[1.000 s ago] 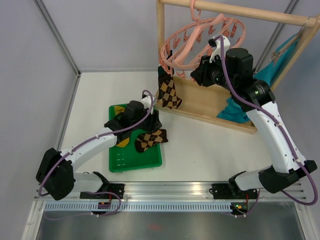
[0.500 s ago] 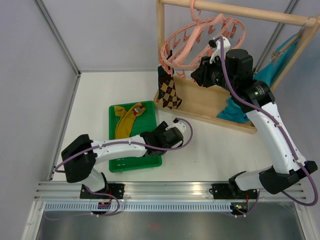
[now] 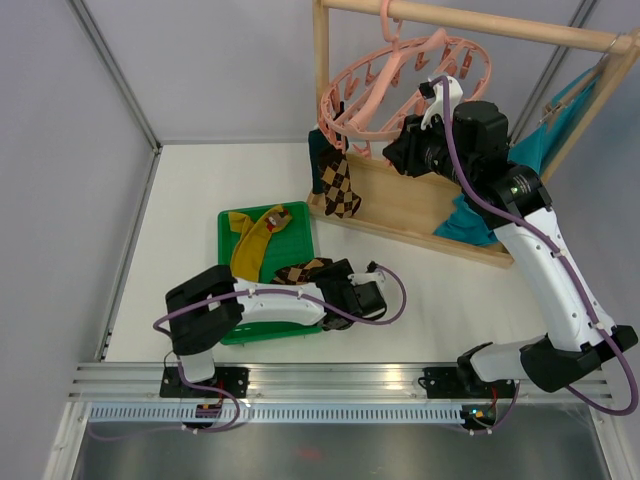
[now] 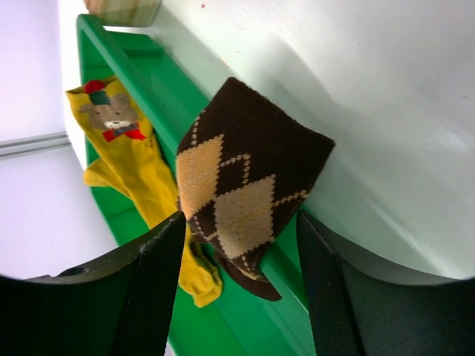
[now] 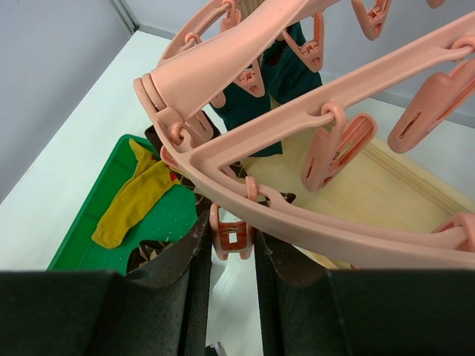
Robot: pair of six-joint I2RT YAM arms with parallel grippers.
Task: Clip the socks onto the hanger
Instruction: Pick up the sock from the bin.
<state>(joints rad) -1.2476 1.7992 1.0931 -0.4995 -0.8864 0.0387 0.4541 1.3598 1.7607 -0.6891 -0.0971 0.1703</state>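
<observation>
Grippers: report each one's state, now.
Left gripper: jaws apart around the brown argyle fabric sock; grip cannot be told.
Right gripper: closed on a small pink plastic clip.

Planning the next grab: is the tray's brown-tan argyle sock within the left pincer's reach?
Likely yes: the brown-tan argyle sock hangs over the green tray's rim between the left pincer's spread fingers, unobstructed.

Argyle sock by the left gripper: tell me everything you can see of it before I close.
The argyle sock is knitted fabric, dark brown with tan diamonds crossed by thin lines. It lies crumpled over the rim of the green tray, one end out over the white table, the other down inside against the yellow sock. The left gripper stands open, one finger on each side; contact cannot be told.
</observation>
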